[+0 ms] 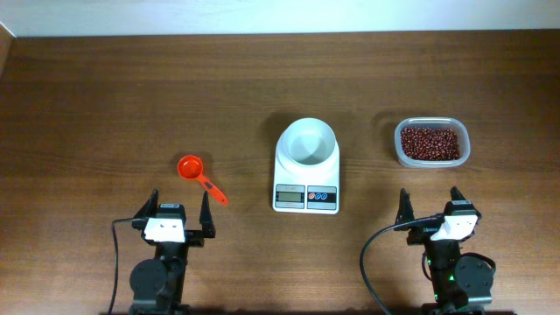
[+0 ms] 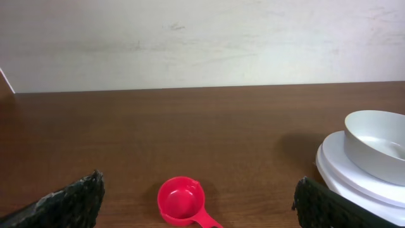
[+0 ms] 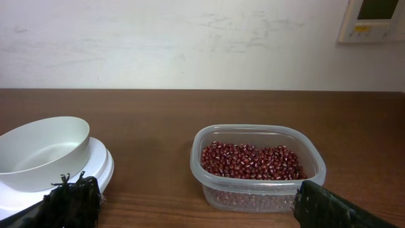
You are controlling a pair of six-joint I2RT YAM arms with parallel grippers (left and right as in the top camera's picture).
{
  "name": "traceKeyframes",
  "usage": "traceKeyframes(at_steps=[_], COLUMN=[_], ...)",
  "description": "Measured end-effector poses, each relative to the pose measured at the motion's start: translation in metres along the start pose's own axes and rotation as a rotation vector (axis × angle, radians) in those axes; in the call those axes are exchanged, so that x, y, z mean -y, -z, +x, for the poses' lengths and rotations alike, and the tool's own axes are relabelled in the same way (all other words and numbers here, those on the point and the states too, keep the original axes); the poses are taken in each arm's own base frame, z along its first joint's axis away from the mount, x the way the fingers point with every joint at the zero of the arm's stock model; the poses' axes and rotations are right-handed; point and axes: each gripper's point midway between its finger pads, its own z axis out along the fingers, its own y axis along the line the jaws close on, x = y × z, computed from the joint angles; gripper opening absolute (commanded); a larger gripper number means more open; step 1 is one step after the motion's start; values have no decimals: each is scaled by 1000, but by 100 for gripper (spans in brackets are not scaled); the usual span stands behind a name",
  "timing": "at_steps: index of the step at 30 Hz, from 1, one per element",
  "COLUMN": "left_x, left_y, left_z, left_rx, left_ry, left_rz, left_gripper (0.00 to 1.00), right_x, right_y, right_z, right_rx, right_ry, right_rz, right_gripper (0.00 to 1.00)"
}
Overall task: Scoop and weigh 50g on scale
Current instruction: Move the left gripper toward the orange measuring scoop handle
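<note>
The white scale (image 1: pixel 306 185) sits mid-table with an empty white bowl (image 1: pixel 307 143) on its platform; the bowl also shows in the left wrist view (image 2: pixel 380 138) and the right wrist view (image 3: pixel 39 151). Dark red-brown beans (image 1: pixel 429 143) (image 3: pixel 253 161) fill a clear plastic tub (image 3: pixel 259 190) at the right. An orange-red scoop (image 1: pixel 197 174) (image 2: pixel 182 201) lies empty on the table left of the scale. My left gripper (image 1: pixel 180 208) (image 2: pixel 199 199) stands open just short of the scoop. My right gripper (image 1: pixel 430 205) (image 3: pixel 196 202) stands open in front of the tub, holding nothing.
The brown wooden table (image 1: pixel 105 105) runs back to a white wall (image 2: pixel 190 38). A black cable (image 1: pixel 372 254) loops beside the right arm, another (image 1: pixel 114 262) beside the left arm. A wall panel (image 3: pixel 373 19) shows at the upper right.
</note>
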Motion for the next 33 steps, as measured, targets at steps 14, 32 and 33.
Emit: traceKeyframes(at_steps=[14, 32, 33], left_x=[0, 0, 0], left_y=[0, 0, 0], left_z=[0, 0, 0], left_rx=[0, 0, 0], left_ry=[0, 30, 32], left_rz=[0, 0, 0], left_gripper=[99, 99, 99], right_x=[0, 0, 0], right_y=[0, 0, 0], right_z=[0, 0, 0], right_rx=[0, 0, 0], right_ry=[0, 0, 0], right_rz=[0, 0, 0], right_gripper=[99, 99, 99])
